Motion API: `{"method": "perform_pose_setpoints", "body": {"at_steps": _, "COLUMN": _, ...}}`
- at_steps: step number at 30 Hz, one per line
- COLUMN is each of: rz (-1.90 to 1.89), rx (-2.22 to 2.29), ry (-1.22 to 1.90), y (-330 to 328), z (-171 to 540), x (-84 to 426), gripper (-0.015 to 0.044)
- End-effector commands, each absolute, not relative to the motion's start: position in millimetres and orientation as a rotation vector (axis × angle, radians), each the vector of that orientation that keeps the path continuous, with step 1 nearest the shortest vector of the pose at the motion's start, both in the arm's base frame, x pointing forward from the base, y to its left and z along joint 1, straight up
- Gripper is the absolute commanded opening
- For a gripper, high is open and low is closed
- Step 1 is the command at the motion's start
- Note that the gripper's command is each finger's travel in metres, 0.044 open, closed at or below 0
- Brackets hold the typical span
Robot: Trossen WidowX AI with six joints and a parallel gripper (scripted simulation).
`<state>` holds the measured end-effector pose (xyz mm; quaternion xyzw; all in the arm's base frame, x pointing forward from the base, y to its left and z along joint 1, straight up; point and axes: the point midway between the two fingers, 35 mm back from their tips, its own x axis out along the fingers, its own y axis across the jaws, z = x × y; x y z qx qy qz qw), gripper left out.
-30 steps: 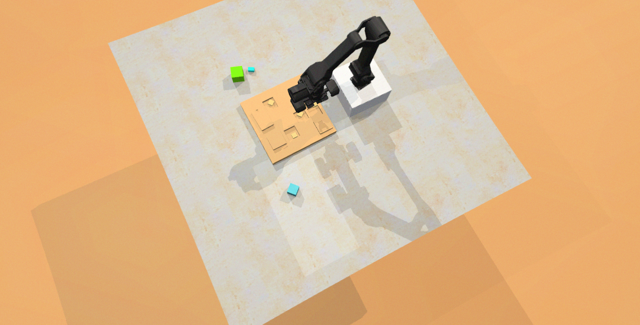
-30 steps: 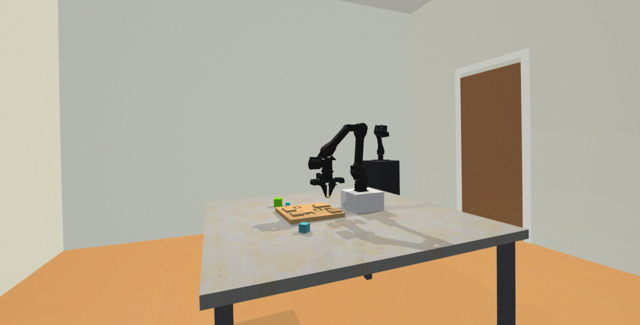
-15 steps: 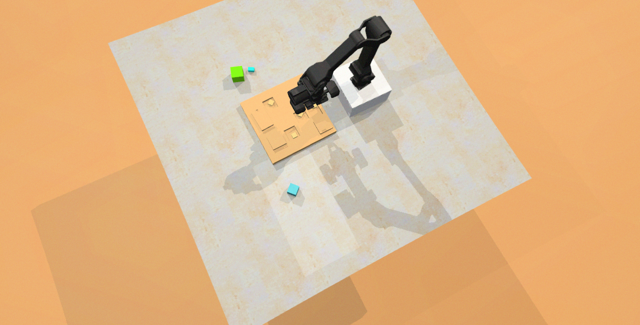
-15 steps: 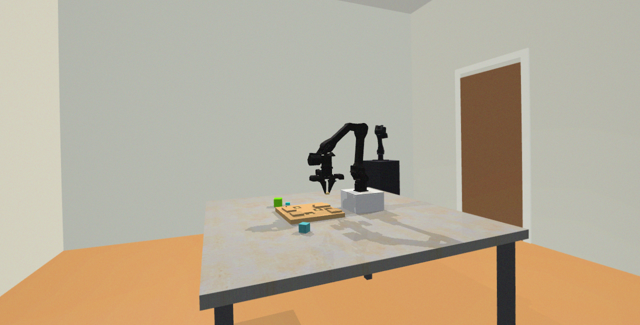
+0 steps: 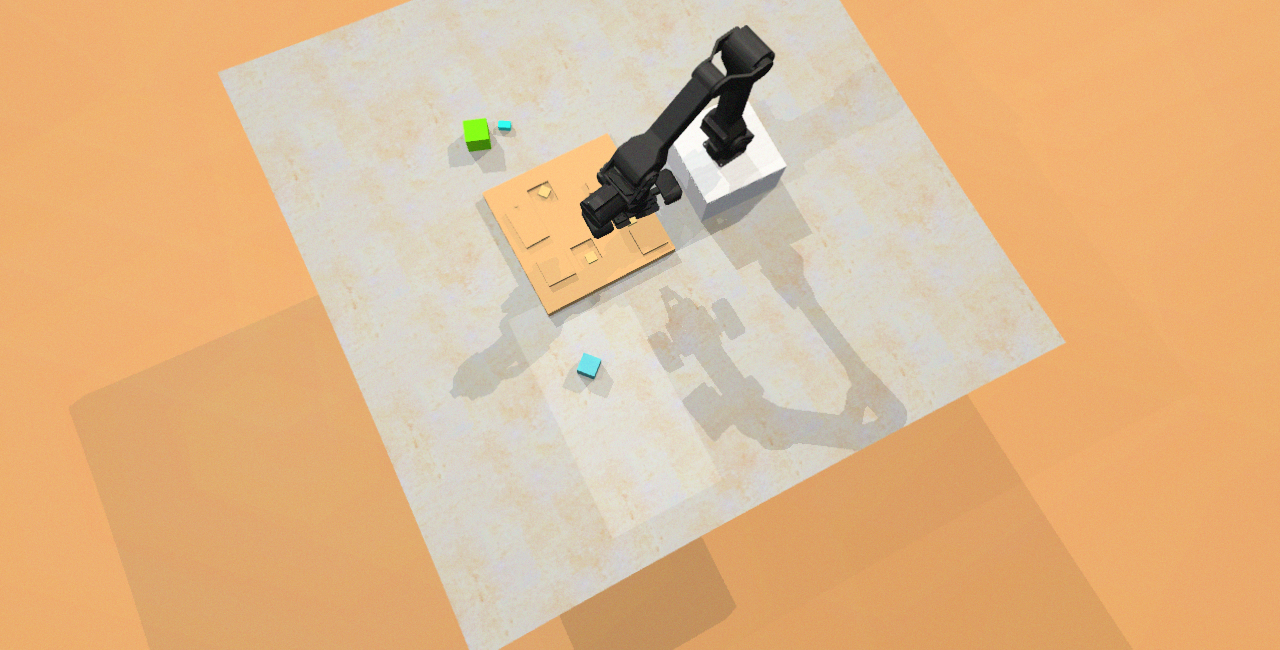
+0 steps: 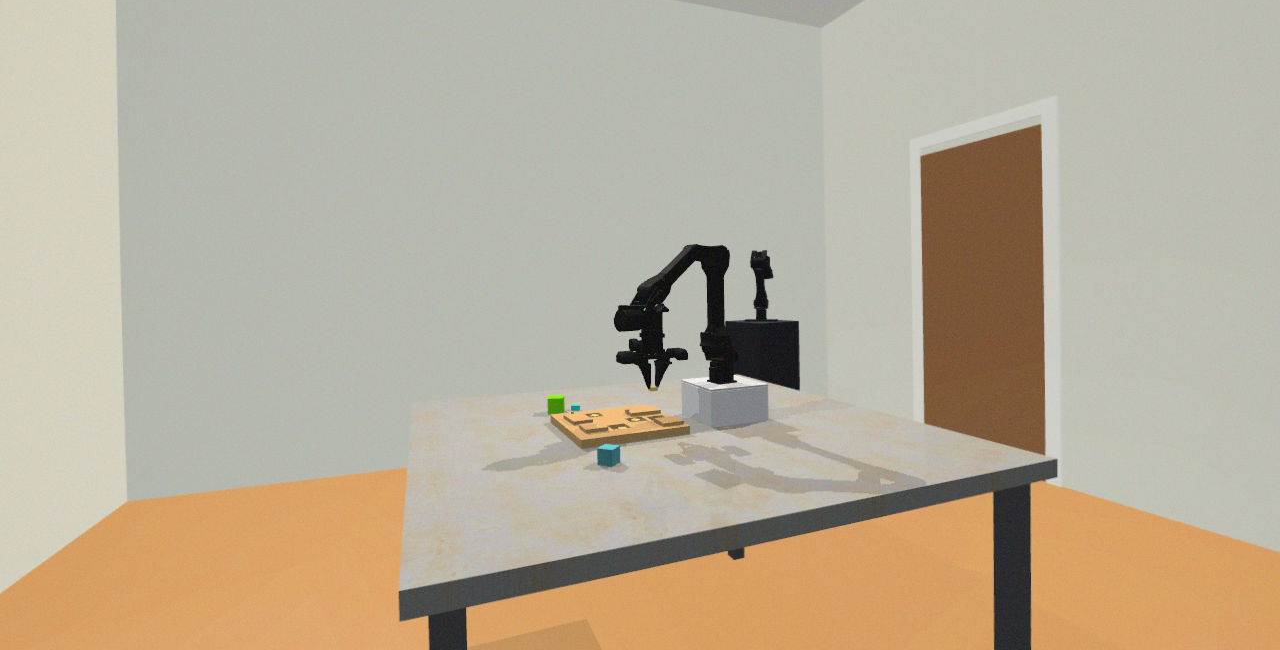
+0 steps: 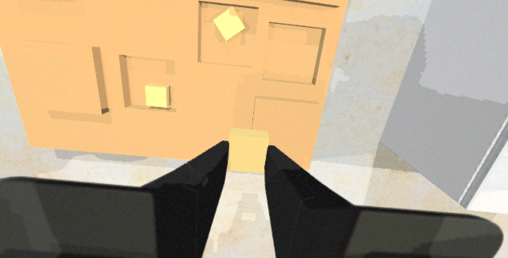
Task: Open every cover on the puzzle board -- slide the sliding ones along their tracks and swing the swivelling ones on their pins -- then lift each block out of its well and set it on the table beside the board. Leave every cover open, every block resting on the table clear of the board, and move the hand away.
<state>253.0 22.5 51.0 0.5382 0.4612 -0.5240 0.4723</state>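
One blk (image 6: 653, 388) (image 7: 248, 151) pinched in your part-closed claw (image 5: 633, 218) (image 6: 654, 386) (image 7: 247, 151), above bd (image 5: 572, 298) (image 6: 626, 438) (image 7: 99, 139) edge; carry-out step, so prob. move past bd, lower to tbl (image 5: 644, 467) (image 6: 554, 521) (image 7: 329, 182), release.
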Motion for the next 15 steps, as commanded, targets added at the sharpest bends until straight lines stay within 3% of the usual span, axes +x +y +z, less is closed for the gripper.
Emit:
{"method": "perform_pose_setpoints", "body": {"at_steps": 1, "rz": -1.285, "rx": 1.318, "ry": 1.132, "y": 37, "z": 52, "x": 260, "gripper": 0.0080}}
{"method": "perform_pose_setpoints", "body": {"at_steps": 15, "rz": -1.282, "rx": 1.322, "ry": 1.134, "y": 84, "z": 52, "x": 277, "gripper": 0.0080}}
